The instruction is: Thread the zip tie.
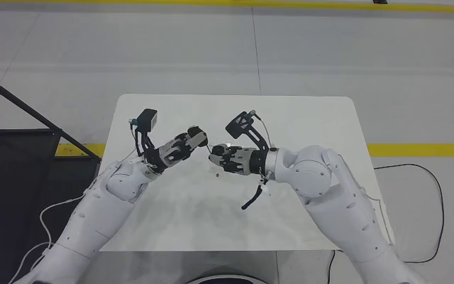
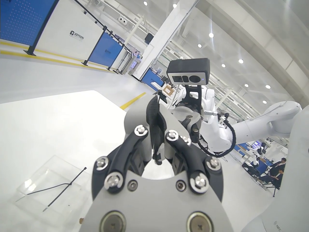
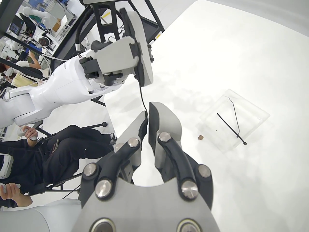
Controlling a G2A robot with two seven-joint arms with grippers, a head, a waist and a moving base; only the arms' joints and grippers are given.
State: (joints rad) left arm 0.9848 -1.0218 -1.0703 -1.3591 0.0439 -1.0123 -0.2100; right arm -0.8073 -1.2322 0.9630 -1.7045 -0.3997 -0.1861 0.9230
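Closest in, the right pincer is opening around one end of the black zip tie. The strap runs to the left pincer, which grips its other end above the table, presumably to line tip up with head. Spare ties lie in a clear tray beyond.
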